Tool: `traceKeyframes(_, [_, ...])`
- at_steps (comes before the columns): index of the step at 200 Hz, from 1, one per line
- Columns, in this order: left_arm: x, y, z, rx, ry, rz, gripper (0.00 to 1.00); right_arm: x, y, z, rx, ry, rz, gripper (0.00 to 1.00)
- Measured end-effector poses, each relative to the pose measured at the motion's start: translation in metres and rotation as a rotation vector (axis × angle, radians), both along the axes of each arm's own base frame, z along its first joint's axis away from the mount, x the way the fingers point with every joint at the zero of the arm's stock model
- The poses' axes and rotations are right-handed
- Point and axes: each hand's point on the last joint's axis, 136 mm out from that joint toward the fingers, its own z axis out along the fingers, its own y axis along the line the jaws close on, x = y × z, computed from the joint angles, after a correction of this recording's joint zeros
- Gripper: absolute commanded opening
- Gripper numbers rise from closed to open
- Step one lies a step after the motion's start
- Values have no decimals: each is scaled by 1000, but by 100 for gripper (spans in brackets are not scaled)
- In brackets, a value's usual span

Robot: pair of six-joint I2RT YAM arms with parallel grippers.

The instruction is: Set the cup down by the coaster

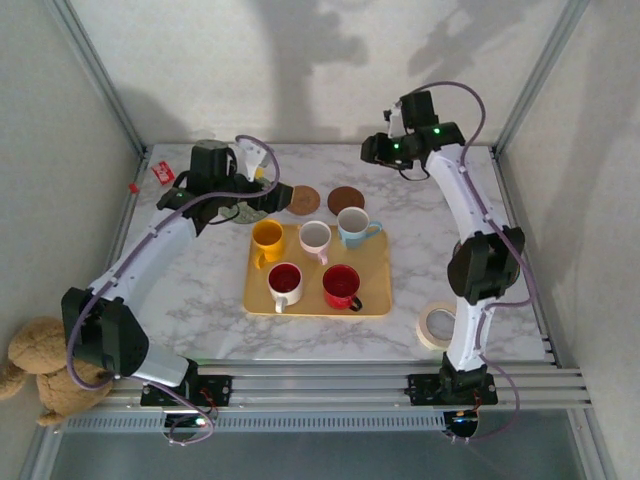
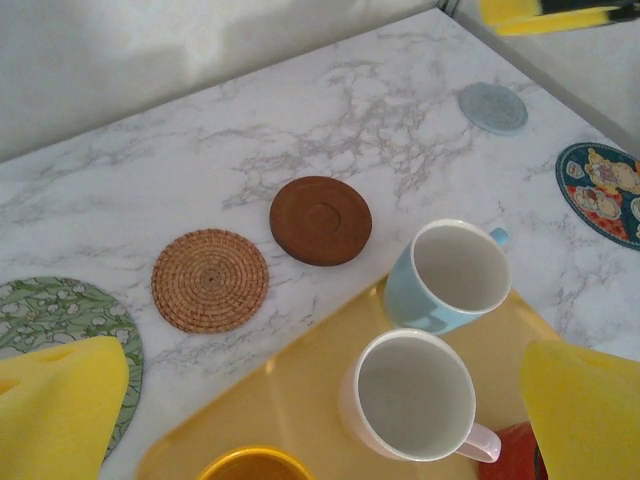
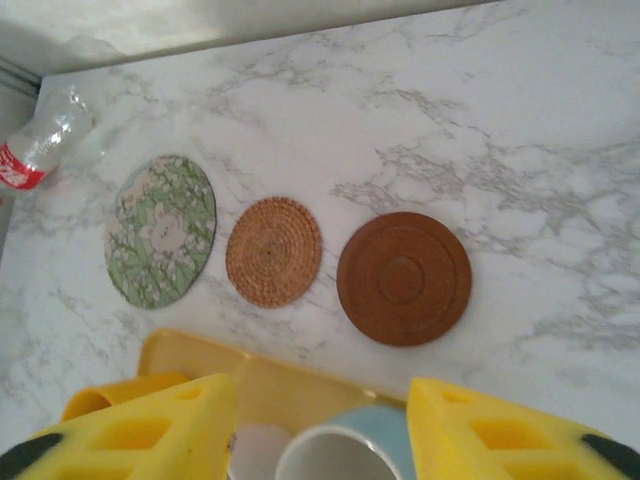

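Quick status from us: our left arm (image 1: 150, 250) reaches fwd and leans in toward the middle, elbow low. The left tool (image 2: 325, 350) is tipped downward w/ its yellow fingers (image 2: 60, 410) spread wide, nothing btwn them. Right arm (image 1: 470, 250) stands tall, wrist up at the far side, green lights on. Right tool (image 3: 320, 390) fingers (image 3: 500, 435) are apart too, gripping nothing afaict.

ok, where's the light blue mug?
Top view: light blue mug at the far-right corner of the yellow tray, right of the white mug, near the dark brown round coaster.
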Motion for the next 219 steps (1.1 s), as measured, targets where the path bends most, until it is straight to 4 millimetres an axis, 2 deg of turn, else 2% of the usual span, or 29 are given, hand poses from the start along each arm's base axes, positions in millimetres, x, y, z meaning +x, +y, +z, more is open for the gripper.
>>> traceKeyframes(29, [-6, 1, 12, 9, -40, -16, 100, -27, -18, 5, -38, 7, -44, 67])
traceKeyframes(64, [-12, 2, 15, 22, -55, -30, 100, -56, -49, -3, -115, 30, -115, 79])
traceKeyframes(86, [-16, 3, 11, 29, -52, -34, 100, -74, -77, -15, -171, 62, -174, 86])
traceKeyframes(104, [-19, 4, 1, 42, -37, -39, 100, -86, -103, -31, -211, 106, -234, 99])
traceKeyframes(122, [-23, 5, -12, 55, -12, -43, 100, -94, -130, -51, -252, 158, -301, 99])
traceKeyframes(143, [-27, 6, -27, 65, 20, -47, 100, -99, -154, -70, -272, 210, -362, 99])
traceKeyframes(158, [-29, 7, -34, 70, 36, -47, 100, -99, -170, -76, -281, 231, -405, 98])
traceKeyframes(187, [-31, 6, -40, 66, 44, -56, 100, -85, -194, -88, -281, 254, -477, 94])
traceKeyframes(219, [-32, 3, -42, 56, 43, -69, 100, -59, -216, -112, -294, 291, -525, 89])
